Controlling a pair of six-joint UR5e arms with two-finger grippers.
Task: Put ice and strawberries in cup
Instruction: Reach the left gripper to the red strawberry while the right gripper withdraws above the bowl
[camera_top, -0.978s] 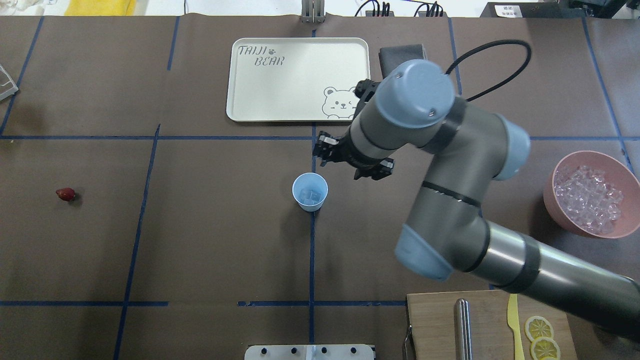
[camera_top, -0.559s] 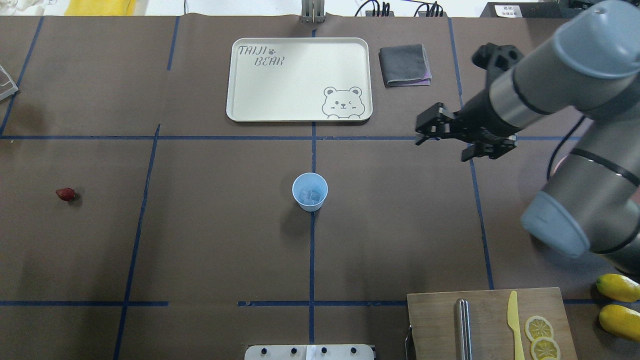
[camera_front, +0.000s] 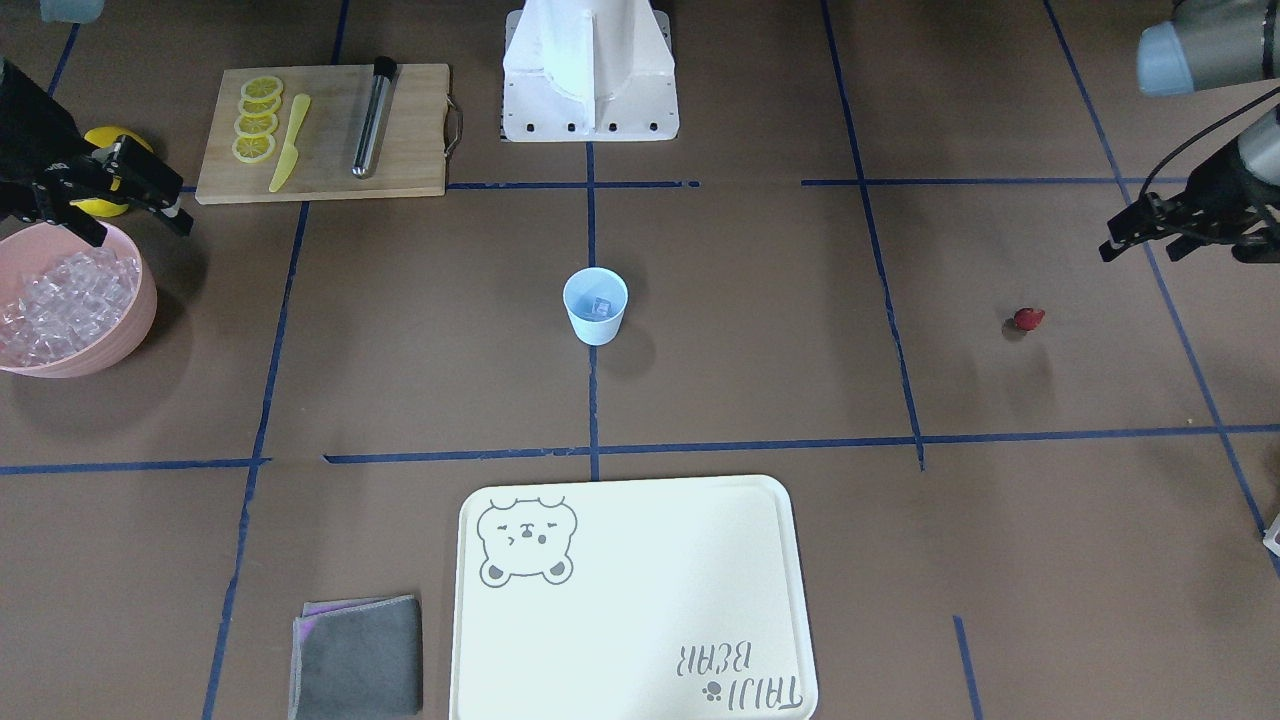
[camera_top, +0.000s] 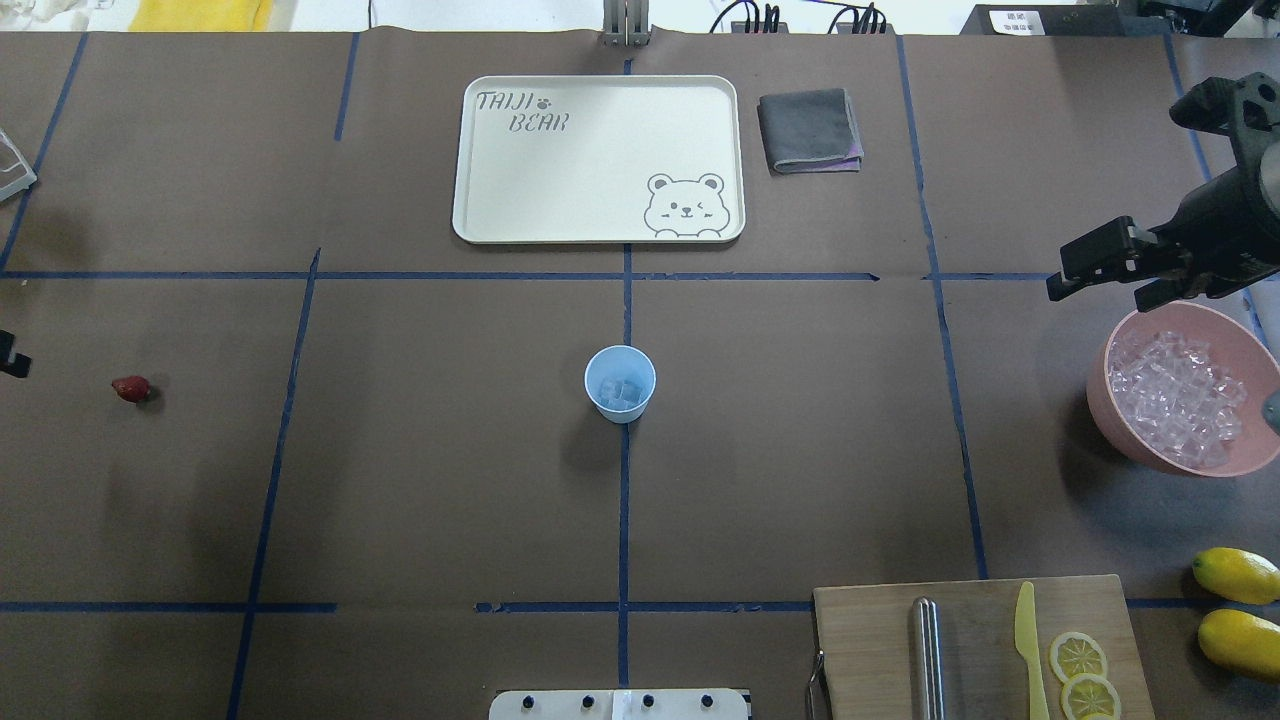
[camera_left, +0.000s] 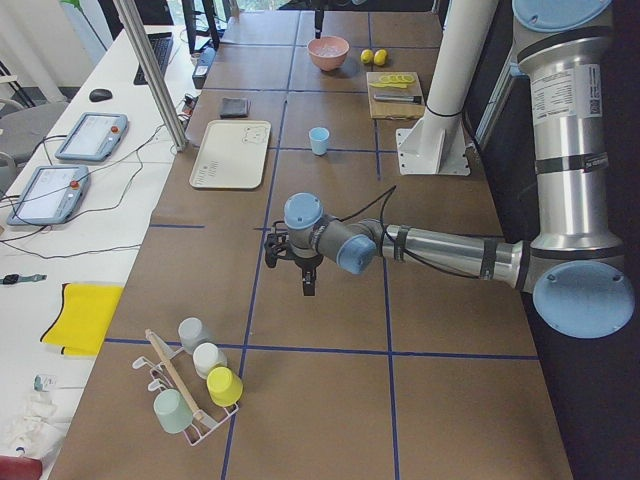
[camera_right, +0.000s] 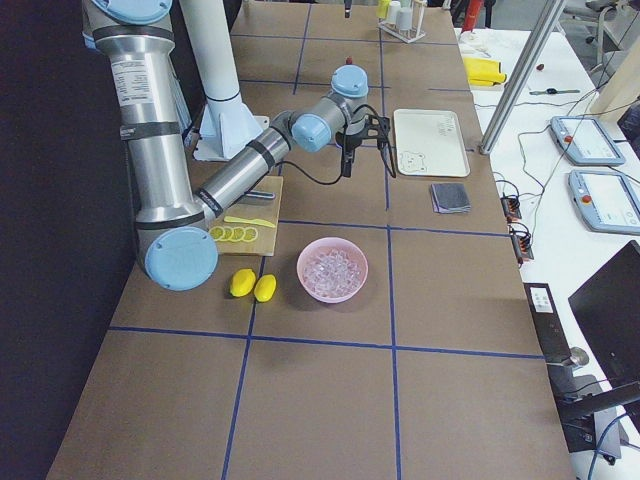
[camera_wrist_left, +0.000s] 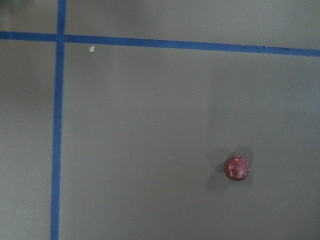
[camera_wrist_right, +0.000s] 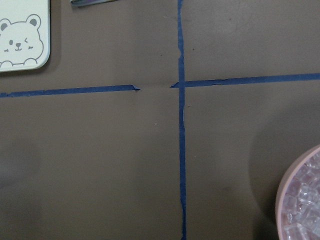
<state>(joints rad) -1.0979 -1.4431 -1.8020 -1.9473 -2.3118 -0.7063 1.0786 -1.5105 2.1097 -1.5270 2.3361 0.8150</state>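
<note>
Strawberry (camera_front: 1027, 319), small, dark red, lies bare on brown table (camera_front: 760, 380) at front view's right, down-left of the left gripper (camera_front: 1140, 245), whose jaws we read as parted and empty; right gripper (camera_top: 1100, 288), likewise spread, hangs far off beside the pink bowl (camera_top: 1105, 425) of clear ice cubes (camera_top: 1175, 400).

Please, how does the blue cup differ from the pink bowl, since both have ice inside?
The cup is pale blue and small; the bowl is pink and much wider. The cup holds only a few ice cubes at its bottom; the bowl holds a full heap of ice. The cup stands mid-table; the bowl stands toward the robot's right end, near the lemons. Both are upright, open on top, and hold clear ice.
</note>
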